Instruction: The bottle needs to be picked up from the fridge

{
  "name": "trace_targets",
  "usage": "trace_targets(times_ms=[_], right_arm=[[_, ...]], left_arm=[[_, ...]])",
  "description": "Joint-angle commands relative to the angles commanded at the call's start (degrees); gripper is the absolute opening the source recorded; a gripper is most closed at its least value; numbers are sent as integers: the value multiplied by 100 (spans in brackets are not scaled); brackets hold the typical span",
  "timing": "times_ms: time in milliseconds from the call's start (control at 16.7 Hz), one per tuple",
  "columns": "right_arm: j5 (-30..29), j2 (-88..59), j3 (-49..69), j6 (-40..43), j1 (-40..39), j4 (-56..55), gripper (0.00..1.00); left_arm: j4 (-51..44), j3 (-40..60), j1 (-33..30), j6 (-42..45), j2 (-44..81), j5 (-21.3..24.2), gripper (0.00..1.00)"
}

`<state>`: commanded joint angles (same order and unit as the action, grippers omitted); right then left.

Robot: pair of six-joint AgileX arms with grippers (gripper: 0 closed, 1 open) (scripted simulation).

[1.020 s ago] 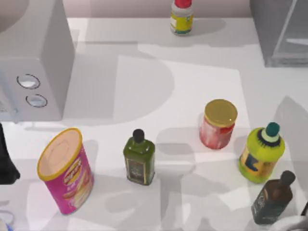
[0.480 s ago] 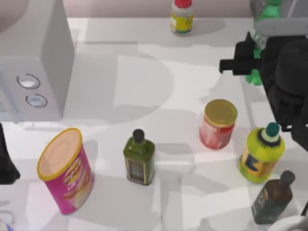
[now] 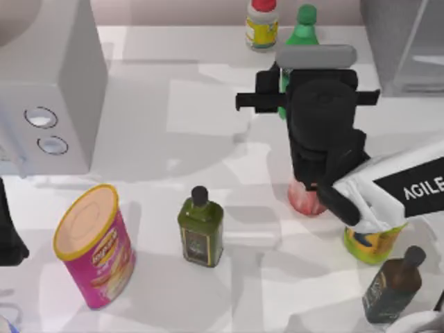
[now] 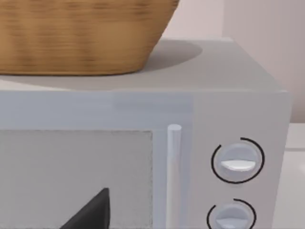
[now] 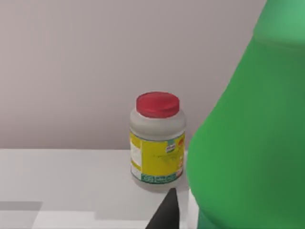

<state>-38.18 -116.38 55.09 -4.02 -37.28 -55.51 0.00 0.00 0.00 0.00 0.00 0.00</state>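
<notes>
The slim green bottle (image 3: pixel 304 21) stands upright above the table's back middle, clear of the grey fridge (image 3: pixel 399 66) at the back right. My right gripper (image 3: pixel 291 83) is shut on its body, and the black wrist covers most of it from above. In the right wrist view the bottle (image 5: pixel 248 143) bulks large and close beside one dark fingertip (image 5: pixel 164 212). My left arm (image 3: pixel 8 232) is parked at the table's left edge.
A small red-capped, yellow-labelled bottle (image 3: pixel 261 24) stands just left of the green one. The red jar (image 3: pixel 305 201) and a fat yellow-green bottle (image 3: pixel 371 246) lie partly under my right arm. Front row: pink can (image 3: pixel 97 246), olive bottle (image 3: pixel 201 229), dark bottle (image 3: pixel 393 284). The dialled box (image 3: pixel 48 90) carries a basket (image 4: pixel 81 33).
My right arm came into view at the fridge holding the green bottle, then carried it left, out of the fridge to the back middle. The left arm has not moved.
</notes>
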Motion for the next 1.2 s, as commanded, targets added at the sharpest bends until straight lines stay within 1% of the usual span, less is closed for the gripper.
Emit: trace_targets(times_ms=[420, 660, 960, 1200], right_arm=[[-31, -117, 77, -3, -13, -86, 0], [-13, -392, 458, 161, 38, -238, 0], [210, -1177, 991, 77, 189, -172, 0], [366, -1420, 1180, 58, 388, -329, 0]], left_arm=[[0, 0, 0, 0, 0, 0, 100], [0, 0, 0, 0, 0, 0, 100], [0, 0, 0, 0, 0, 0, 100], [0, 0, 0, 0, 0, 0, 100]])
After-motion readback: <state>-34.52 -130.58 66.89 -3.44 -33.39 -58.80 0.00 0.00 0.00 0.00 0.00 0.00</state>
